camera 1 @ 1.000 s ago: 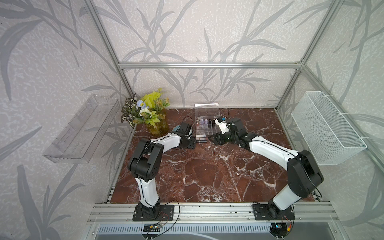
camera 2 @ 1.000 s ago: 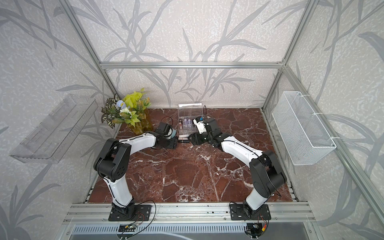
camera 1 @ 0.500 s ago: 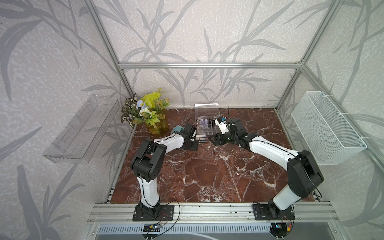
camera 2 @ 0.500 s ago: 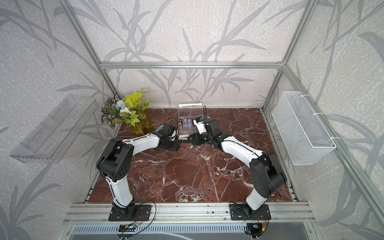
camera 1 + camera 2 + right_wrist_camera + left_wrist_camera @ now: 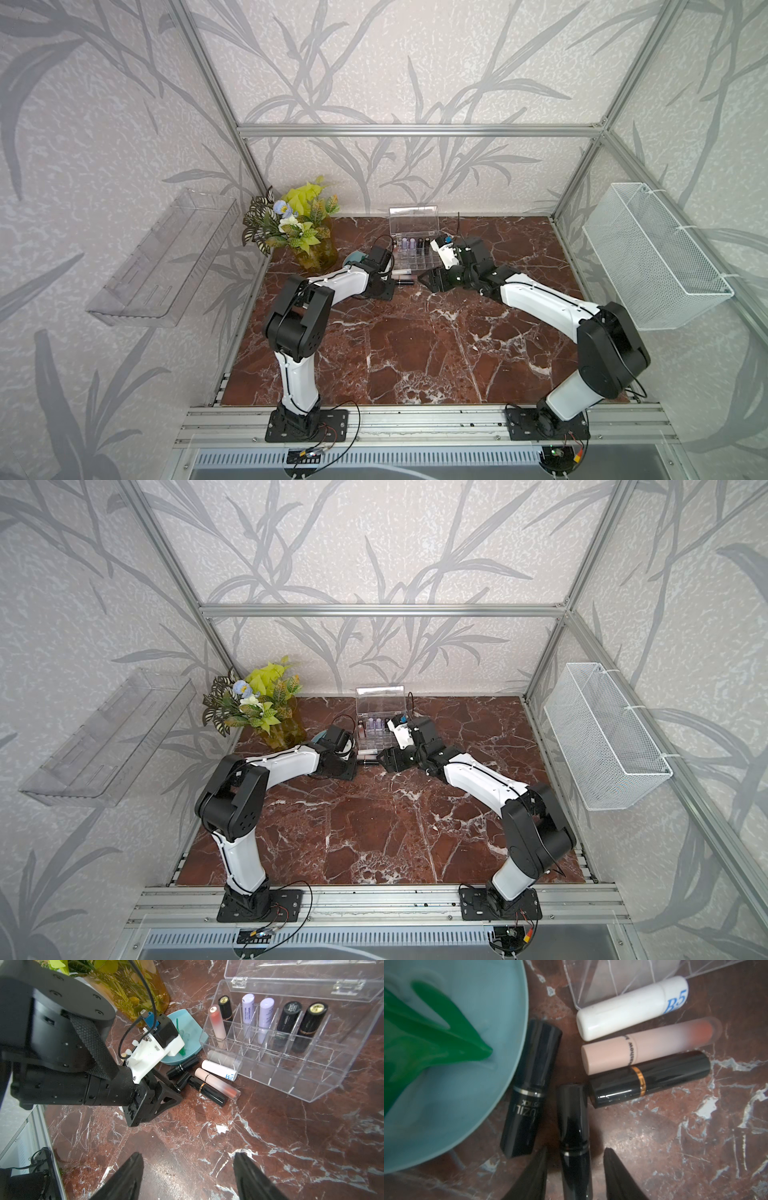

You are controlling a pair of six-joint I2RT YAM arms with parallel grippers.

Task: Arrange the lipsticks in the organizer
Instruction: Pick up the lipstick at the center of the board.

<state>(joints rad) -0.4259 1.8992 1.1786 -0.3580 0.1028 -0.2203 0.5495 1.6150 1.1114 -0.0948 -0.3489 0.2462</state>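
The clear organizer point(image 5: 291, 1068) stands at the back of the marble table with its lid up, visible in both top views point(image 5: 415, 253). Several lipsticks point(image 5: 266, 1012) stand in its back row. Several more lie loose beside it: a white one point(image 5: 631, 1005), a beige one point(image 5: 643, 1043), a black one with a gold band point(image 5: 650, 1078) and a black lettered one point(image 5: 531, 1088). My left gripper point(image 5: 576, 1148) straddles another black lipstick point(image 5: 572, 1118), with a narrow gap on each side. My right gripper point(image 5: 188, 1156) hovers open over bare marble, with nothing between its fingers.
A teal dish point(image 5: 456, 1084) holding a green toy rake point(image 5: 425, 1039) touches the lettered black lipstick. A vase of plants point(image 5: 307, 245) stands at the back left. A clear wall tray point(image 5: 162, 257) hangs on the left wall and a white wire basket point(image 5: 652, 257) on the right.
My left gripper has moved slightly right at the loose lipsticks, and its jaws have narrowed around the black one. The right arm has not moved.
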